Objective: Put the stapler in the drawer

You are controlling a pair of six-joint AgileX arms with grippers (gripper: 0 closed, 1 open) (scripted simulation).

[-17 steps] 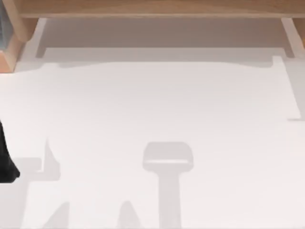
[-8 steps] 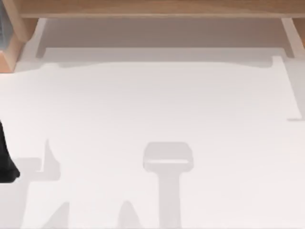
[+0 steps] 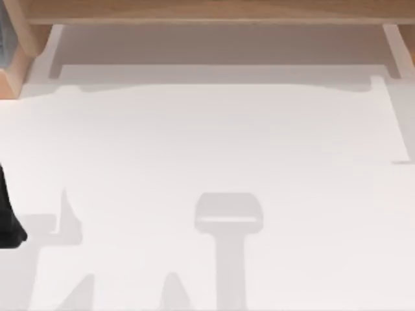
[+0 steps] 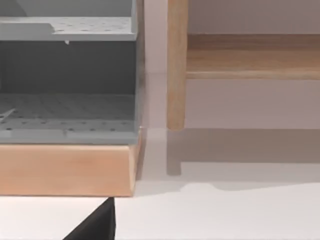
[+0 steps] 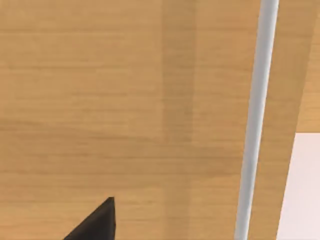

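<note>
**Both hands facing the furniture, with the stapler's position unsettled**

Seen from above, the white counter (image 3: 207, 142) ran up to a wooden shelf unit (image 3: 207, 10) along its far edge. The left arm (image 3: 6, 217) appeared as a dark shape at the counter's left edge. Soft shadows of the rig lay on the near half of the surface.

The left hand (image 4: 95, 225) showed as a dark tip low over the counter. It faced a grey perforated rack (image 4: 65, 105) set in a wooden frame, with a wooden leg (image 4: 176, 65) just beside the rack. How far this hand was open, and whether it held anything, could not be told.

The right hand (image 5: 95, 222) also showed as one dark tip. It was close against a wooden panel (image 5: 125, 100) crossed by a pale bar (image 5: 255, 120). These were judged to be the front and handle of the drawer. Its opening and any load could not be told either.

Where the stapler lay could not be told, so its direction from either hand and the line of its long axis were undetermined. On position alone, the right hand was judged the better placed for the drawer and the left hand freer to fetch. The coming move depended first on finding the stapler and learning which arm it lay nearer.
</note>
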